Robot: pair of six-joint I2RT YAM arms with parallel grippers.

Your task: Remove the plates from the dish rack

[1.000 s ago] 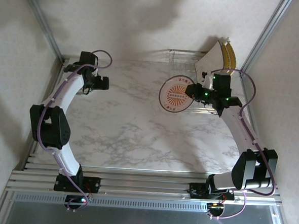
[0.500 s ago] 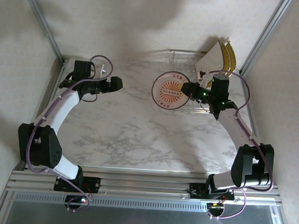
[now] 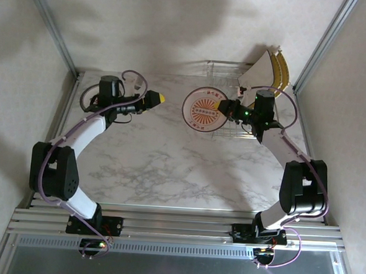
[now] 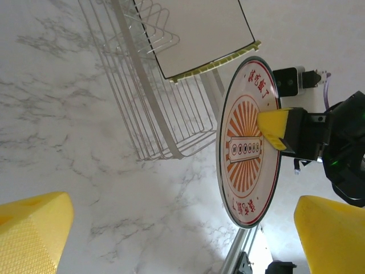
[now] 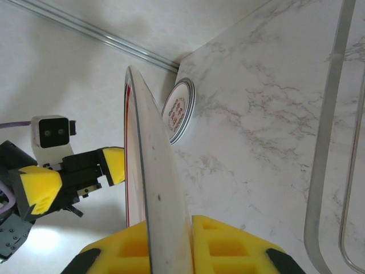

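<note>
While it is held roughly flat, round plate: rim clenched by right gripper, beside dish rack.
Left gripper: jaws released, set apart from plate.

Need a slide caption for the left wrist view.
Right gripper holds a round plate beside the dish rack.

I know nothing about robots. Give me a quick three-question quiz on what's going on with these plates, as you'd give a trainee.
1. True or false: the right gripper is shut on the round plate.
2. The left gripper is: A) open, B) shut on a cup, C) shut on a spoon.
3. Fill in: the whitish square plate stands in the ____.
Key: 1 true; 2 A; 3 dish rack.
</note>
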